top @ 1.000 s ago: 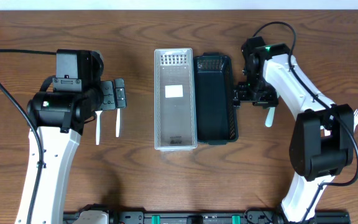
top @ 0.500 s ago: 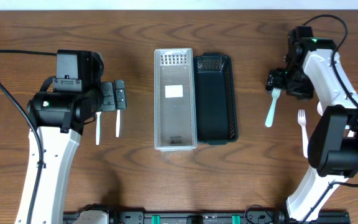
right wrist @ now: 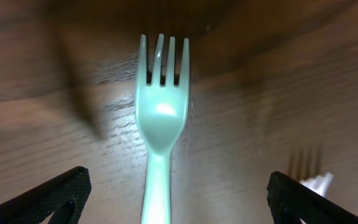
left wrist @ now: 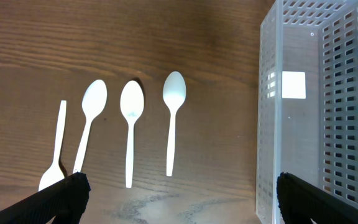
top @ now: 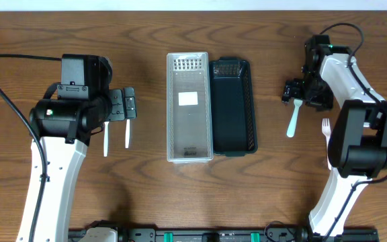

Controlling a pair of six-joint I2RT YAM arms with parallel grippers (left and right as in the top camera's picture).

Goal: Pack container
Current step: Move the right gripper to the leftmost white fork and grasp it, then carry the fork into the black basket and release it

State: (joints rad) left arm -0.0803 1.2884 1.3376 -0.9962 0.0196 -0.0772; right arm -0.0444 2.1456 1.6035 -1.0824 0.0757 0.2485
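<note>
Brown wood table seen from above: a clear basket [top: 189, 107] and a dark basket [top: 232, 106] sit side by side at centre. Right of them a pale fork [top: 292, 121] lies parallel to both, its tines under the right gripper [top: 299, 94], the nearer arm.

Left wrist view: the left gripper [left wrist: 182, 186] is spread wide and empty above white spoons [left wrist: 172, 124].

Right wrist view: the fingers are spread wide either side of the fork, gripping nothing.

Even light overhead; right wrist view dim (fork [right wrist: 159, 127] glares).
</note>
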